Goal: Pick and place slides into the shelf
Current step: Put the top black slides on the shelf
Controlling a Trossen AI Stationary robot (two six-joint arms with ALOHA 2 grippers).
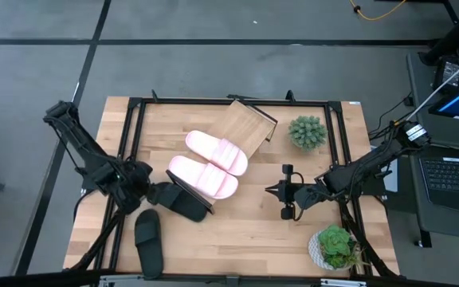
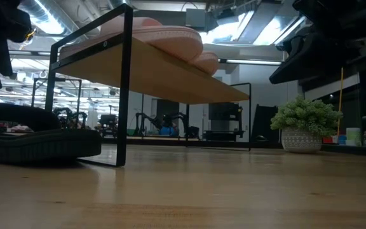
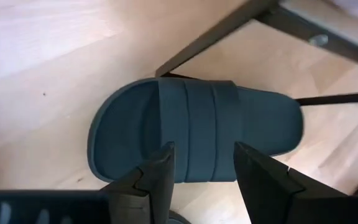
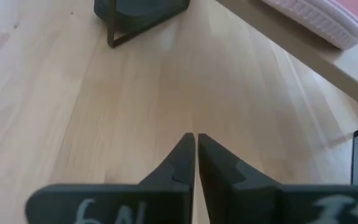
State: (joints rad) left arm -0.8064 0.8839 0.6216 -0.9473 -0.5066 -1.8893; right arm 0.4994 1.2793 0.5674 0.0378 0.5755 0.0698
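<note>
From my console, top camera: two pale pink slides (image 1: 217,151) (image 1: 203,175) lie side by side on the shelf (image 1: 246,127), the slanted light wood board on its thin black frame, set diagonally near the middle of the worktop (image 1: 245,231). Low camera confirms it: pink soles (image 2: 170,38) resting on the raised board (image 2: 151,73), toes at the lower side.

One black slide (image 1: 186,202) sits on the worktop at the shelf's lower left end, partly tucked against the frame leg. My left gripper (image 1: 156,194) hangs right over it. In the left wrist camera the left gripper's fingers (image 3: 157,171) are parted, one on each side of the wide strap of this slide (image 3: 197,134), not clamped on it. The slide lies flat, sole down.

The second black slide (image 1: 148,239) lies alone near the front left edge of the worktop, apart from the shelf and from the arm.

My right gripper (image 1: 276,191) waits over bare wood to the right of the shelf, pointing toward it. Right wrist camera: its fingers (image 4: 182,158) are pressed together, holding nothing.

Two small potted plants stand on the right side: one (image 1: 307,131) at the back beside the shelf's upper end, one (image 1: 335,247) at the front right.
</note>
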